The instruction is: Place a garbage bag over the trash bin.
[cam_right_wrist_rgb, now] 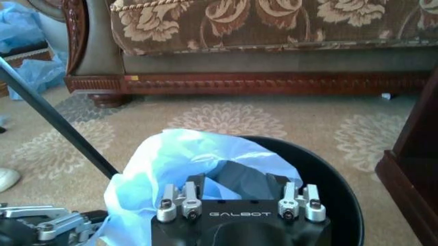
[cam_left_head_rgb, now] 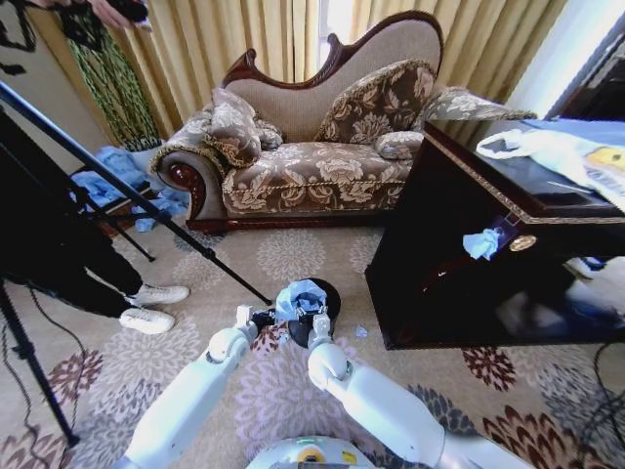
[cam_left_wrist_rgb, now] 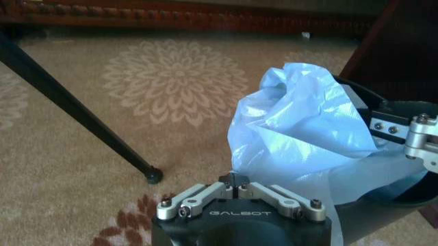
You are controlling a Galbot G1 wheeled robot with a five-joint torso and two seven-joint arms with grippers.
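Two large pieces of furniture are set around the work area: a floral sofa (cam_left_head_rgb: pixel 322 137) along the far wall and a dark wooden cabinet (cam_left_head_rgb: pixel 469 254) to the robot's right. A patterned carpet (cam_left_head_rgb: pixel 293 254) covers the floor between them. A black tripod leg (cam_left_head_rgb: pixel 146 200) is planted on the carpet just left of the bin, its foot seen close by in the left wrist view.

The trash bin (cam_left_head_rgb: pixel 327 298) is found on the carpet directly ahead of the robot, between sofa and cabinet, upright with its mouth open. The garbage bag (cam_left_head_rgb: pixel 300 296) is bunched in a crumpled mass over the bin's left rim, part of it spilling inside and part outside.

The left gripper (cam_left_head_rgb: pixel 256 317) is held low at the left side of the bin. In the left wrist view its jaws are seen drawn together, pinched on a fold at the bag's lower edge, with the bulk of the film rising beyond them.

The right gripper (cam_left_head_rgb: pixel 314 315) is positioned over the near rim of the bin. In the right wrist view its jaws are seen apart, reaching down into the bin mouth, with the bag's film lying between and around them; whether film is touched cannot be told.
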